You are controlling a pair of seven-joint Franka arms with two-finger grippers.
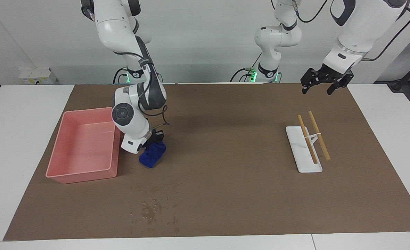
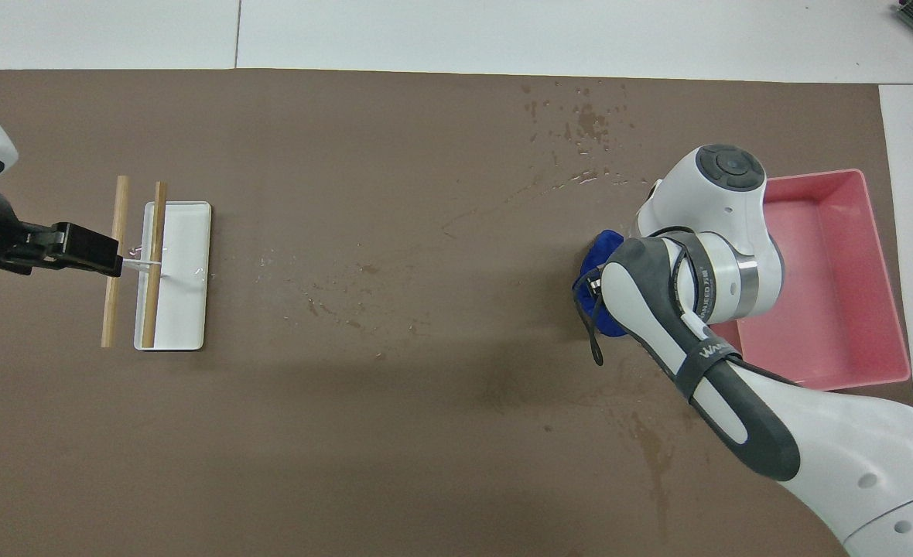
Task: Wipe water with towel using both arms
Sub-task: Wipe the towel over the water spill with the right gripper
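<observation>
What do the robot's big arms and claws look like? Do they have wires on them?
Both arms are fat, shiny and white with dark grey patches. The right arm has a round grey cap on its joint, small grey lettering on a dark band, and a thin black wire looping beside it. The left arm carries a black cable too. Each ends in a black claw: left gripper, right gripper.

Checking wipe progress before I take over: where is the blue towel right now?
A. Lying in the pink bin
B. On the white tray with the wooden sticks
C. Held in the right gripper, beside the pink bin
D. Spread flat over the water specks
C: the towel hangs bunched from the shut right gripper beside the pink bin, nearer to the robots than the water.
</observation>
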